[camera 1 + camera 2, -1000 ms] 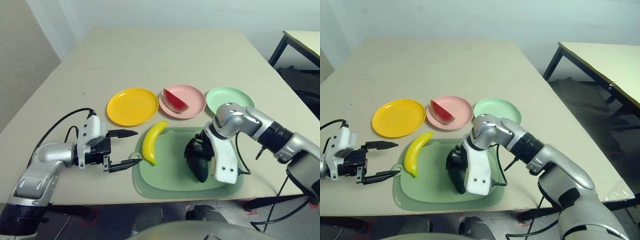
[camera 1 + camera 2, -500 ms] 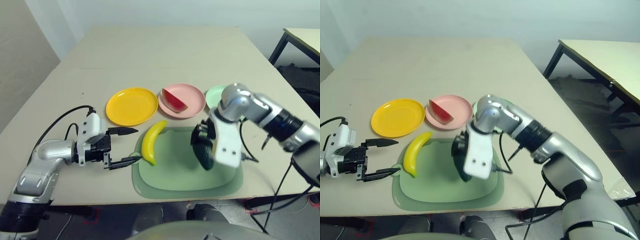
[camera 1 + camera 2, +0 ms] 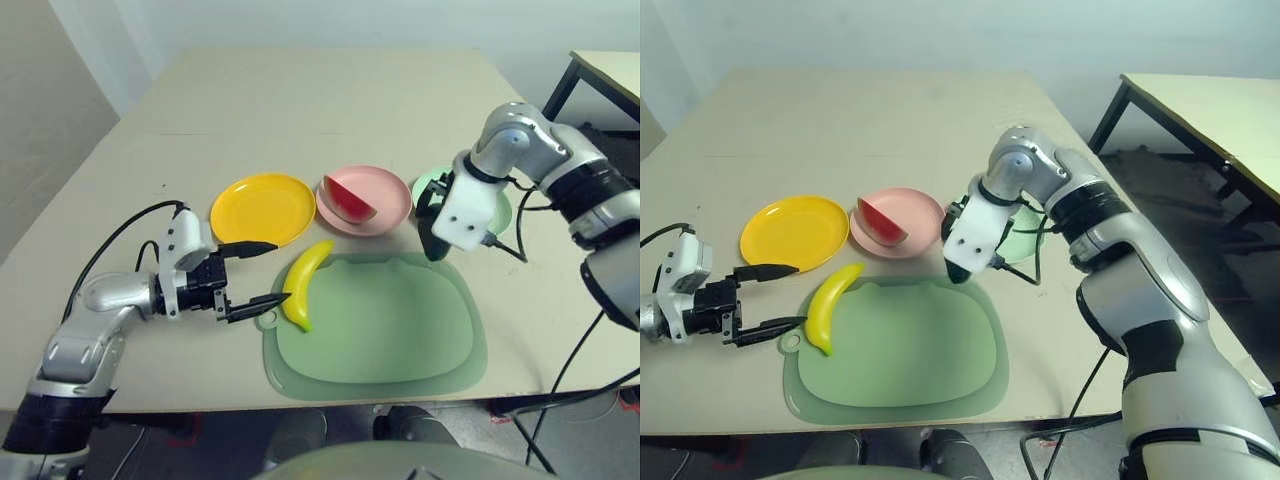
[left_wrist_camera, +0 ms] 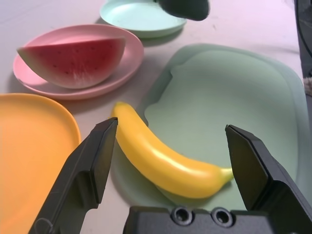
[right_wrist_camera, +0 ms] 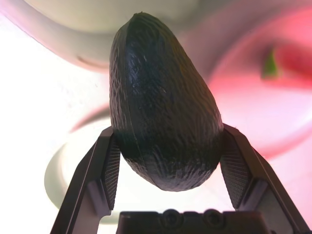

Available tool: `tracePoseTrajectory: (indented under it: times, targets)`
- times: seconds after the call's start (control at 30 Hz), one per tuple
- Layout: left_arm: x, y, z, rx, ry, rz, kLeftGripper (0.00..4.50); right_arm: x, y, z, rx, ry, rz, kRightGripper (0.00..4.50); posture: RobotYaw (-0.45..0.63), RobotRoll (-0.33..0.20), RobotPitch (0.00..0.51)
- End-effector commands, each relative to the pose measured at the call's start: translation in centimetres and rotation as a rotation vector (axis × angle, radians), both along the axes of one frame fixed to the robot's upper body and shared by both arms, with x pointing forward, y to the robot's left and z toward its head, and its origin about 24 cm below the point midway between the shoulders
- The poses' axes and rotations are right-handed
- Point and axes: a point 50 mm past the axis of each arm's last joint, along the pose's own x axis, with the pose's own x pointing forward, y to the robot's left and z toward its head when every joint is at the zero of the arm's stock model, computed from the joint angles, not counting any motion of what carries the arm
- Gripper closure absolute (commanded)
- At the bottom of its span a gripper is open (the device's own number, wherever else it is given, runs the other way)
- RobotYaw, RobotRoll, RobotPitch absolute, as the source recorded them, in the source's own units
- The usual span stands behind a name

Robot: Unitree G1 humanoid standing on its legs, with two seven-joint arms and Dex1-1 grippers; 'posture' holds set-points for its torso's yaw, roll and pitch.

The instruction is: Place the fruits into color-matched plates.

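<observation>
The dark green oval toy avocado is hanging pinched in the right gripper, above the near-left rim of the pale mint green round plate. The red watermelon wedge is lying on the pink plate. The curved yellow banana is lying across the light green mat's left edge, near the yellow plate, facing the left gripper, whose fingers are standing spread.

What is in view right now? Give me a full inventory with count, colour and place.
Table: one, beige, under everything.
Mat: one, light green, near edge.
Yellow plate: one, left of the row.
Pink plate: one, middle.
Mint plate: one, right, partly behind the right arm.
Watermelon wedge: one, red, on the pink plate.
Banana: one, yellow, on the mat's left edge.
Avocado: one, dark green, held aloft.
Left gripper: open, facing the banana.
Right gripper: shut on the avocado.
</observation>
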Motion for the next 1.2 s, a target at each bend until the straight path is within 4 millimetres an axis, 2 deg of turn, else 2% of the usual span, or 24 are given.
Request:
tracePoseTrajectory:
  times: [0.03,0.4,0.67,1.2]
  targets:
    - [0.2,-0.5,0.4,-0.013,-0.025,-0.001,0.00,0.9,-0.7,0.2,0.010,-0.044,-0.080,1.30,0.13,0.000,0.013]
    - [0.0,-0.7,0.1,0.023,-0.025,-0.006,0.00,2.4,-3.2,-2.4,-0.029,-0.126,-0.289,1.30,0.13,0.000,0.017]
    - [-0.5,-0.8,-0.2,0.031,-0.011,-0.007,0.00,3.1,-4.7,-3.4,-0.079,-0.216,-0.412,1.30,0.15,0.000,0.020]
    - [-0.9,-0.7,-0.1,0.024,-0.009,0.019,0.00,2.5,-5.2,-6.2,-0.112,-0.154,-0.427,1.30,0.16,0.000,0.027]
